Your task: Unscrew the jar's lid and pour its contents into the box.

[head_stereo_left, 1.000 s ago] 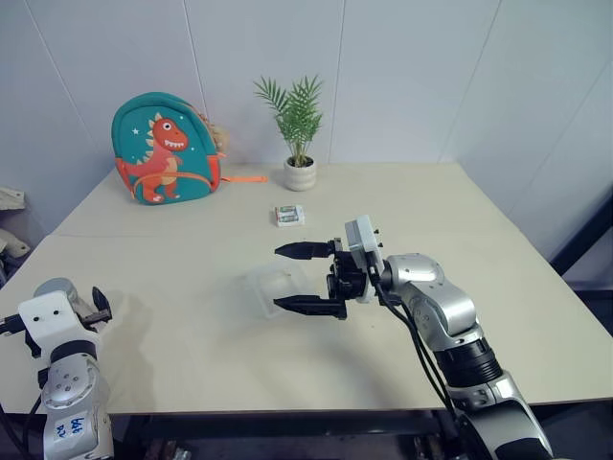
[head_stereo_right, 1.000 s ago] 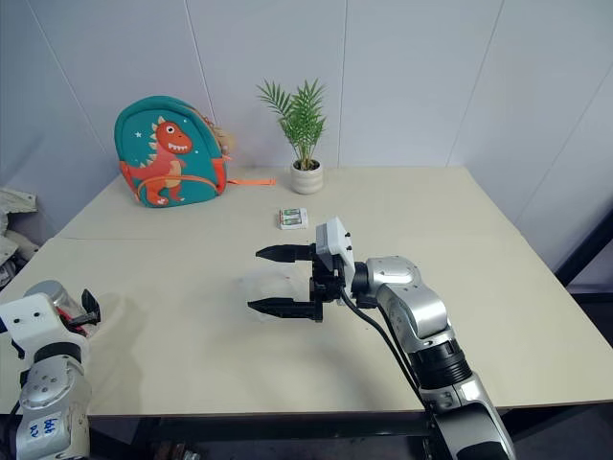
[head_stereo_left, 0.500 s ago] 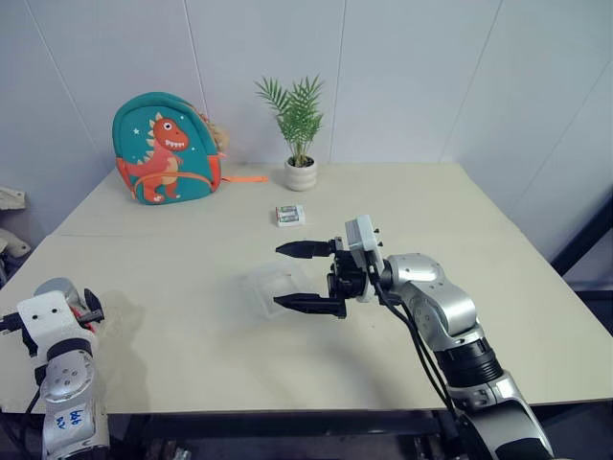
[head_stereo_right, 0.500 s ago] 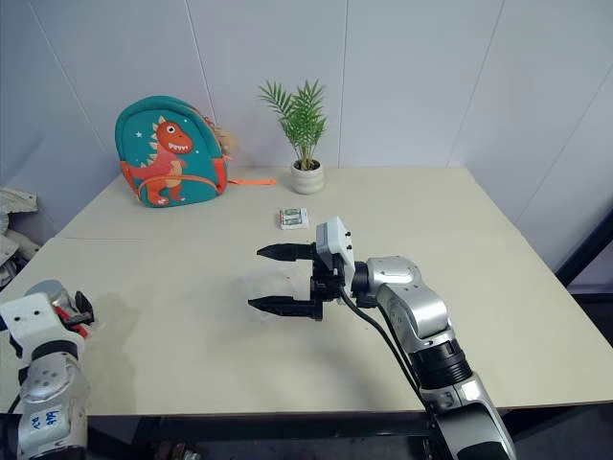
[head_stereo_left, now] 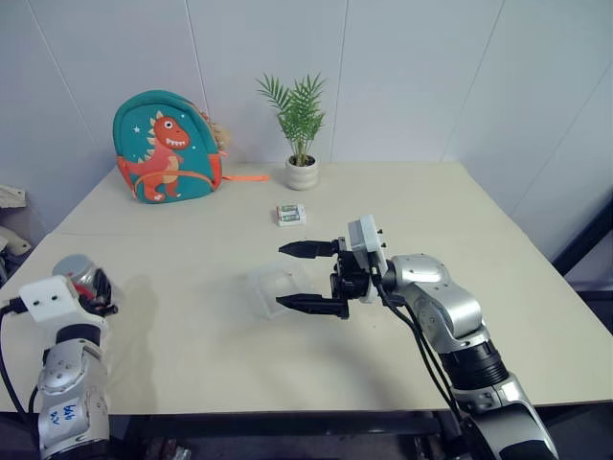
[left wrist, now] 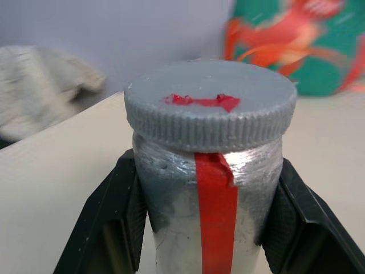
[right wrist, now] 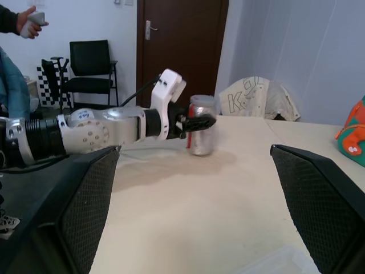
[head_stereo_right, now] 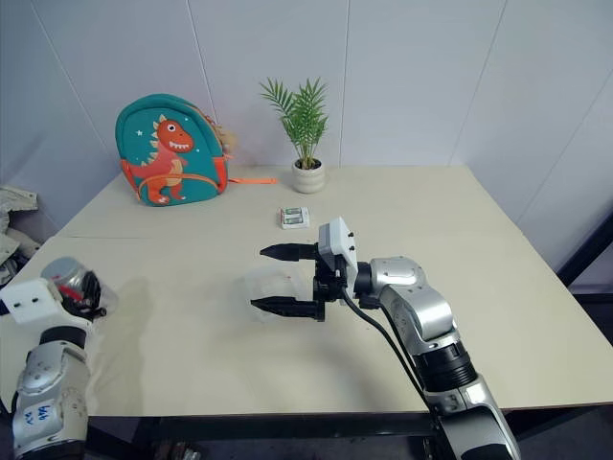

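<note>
Jar (left wrist: 210, 200), silver-grey with a red stripe and its lid (left wrist: 211, 112) on, sits clamped between the left gripper's (left wrist: 205, 228) fingers; right gripper (head_stereo_left: 308, 277) gapes wide, empty, over the box (head_stereo_left: 265, 288).

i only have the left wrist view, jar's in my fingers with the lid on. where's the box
Observer: The box sits mid-table, apart from the jar; the right gripper hangs by it.
Operator: right gripper open?
Observer: Yes, its jaws stand wide, with nothing between them.
Operator: is my jar off the table
Observer: In the right wrist view the jar hangs just above the table, clamped in the left gripper.
</note>
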